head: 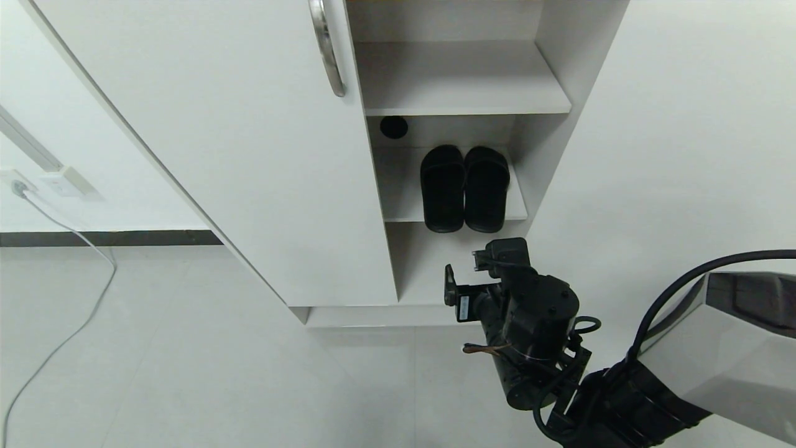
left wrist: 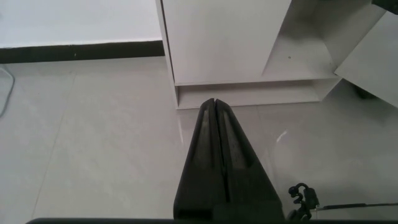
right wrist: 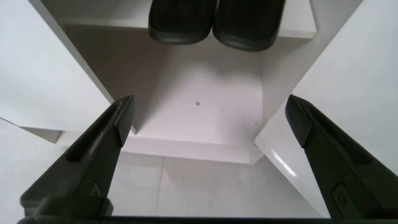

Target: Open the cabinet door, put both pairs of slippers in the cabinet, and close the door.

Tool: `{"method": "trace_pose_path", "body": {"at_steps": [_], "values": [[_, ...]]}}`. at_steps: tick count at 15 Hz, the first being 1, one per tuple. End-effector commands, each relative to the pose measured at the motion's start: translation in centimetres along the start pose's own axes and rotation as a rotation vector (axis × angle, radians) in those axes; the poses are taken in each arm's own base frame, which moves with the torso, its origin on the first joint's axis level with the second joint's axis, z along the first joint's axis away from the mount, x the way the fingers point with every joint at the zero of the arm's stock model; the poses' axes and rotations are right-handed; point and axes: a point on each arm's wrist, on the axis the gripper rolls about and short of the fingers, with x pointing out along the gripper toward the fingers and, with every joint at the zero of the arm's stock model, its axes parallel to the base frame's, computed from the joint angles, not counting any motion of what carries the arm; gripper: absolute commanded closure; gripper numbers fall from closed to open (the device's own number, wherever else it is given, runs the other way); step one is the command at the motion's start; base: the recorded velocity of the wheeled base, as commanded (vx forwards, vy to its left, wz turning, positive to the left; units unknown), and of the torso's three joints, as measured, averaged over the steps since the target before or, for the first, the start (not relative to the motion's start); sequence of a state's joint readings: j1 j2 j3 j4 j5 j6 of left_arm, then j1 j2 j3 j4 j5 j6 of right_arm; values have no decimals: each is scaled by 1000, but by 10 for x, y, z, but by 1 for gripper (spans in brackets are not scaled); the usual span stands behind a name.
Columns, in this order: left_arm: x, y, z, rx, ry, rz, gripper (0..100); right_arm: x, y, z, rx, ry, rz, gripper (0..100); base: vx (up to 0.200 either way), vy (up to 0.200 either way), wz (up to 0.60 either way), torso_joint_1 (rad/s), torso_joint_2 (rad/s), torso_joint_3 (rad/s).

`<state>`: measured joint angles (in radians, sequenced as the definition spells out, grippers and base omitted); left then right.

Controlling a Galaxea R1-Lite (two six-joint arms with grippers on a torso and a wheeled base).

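The white cabinet (head: 463,78) has its right half open, while its left door (head: 249,155) with a metal handle (head: 328,50) is closed. One pair of black slippers (head: 464,188) lies side by side on the middle shelf, heels at the shelf's front edge (right wrist: 214,22). My right gripper (head: 476,267) is open and empty, just below the slippers, facing the bare bottom compartment (right wrist: 209,106). My left gripper (left wrist: 214,106) is shut on nothing, low over the floor in front of the cabinet's base (left wrist: 249,93).
The opened right door (head: 684,124) stands as a white panel beside my right arm. A grey cable (head: 74,323) runs from a wall socket (head: 18,185) across the tiled floor at the left. A black skirting board (head: 106,238) lines the wall.
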<state>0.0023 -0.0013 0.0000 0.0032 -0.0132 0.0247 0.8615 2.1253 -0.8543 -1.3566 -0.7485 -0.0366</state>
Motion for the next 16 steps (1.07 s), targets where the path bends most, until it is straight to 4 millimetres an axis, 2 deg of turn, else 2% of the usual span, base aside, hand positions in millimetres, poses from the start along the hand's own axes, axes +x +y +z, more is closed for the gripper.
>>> {"method": "trace_pose_path", "body": {"at_steps": [1,6,16], "values": [[0,0,0,0,1,0,100,0,0,-1,-1,1,1,0,0,0,0,0,0,0],[0,0,0,0,1,0,100,0,0,-1,-5,3,1,0,0,0,0,-1,0,19],[0,0,0,0,1,2,100,2,-1,-3,-7,6,-5,0,0,0,0,2,3,194]]}}
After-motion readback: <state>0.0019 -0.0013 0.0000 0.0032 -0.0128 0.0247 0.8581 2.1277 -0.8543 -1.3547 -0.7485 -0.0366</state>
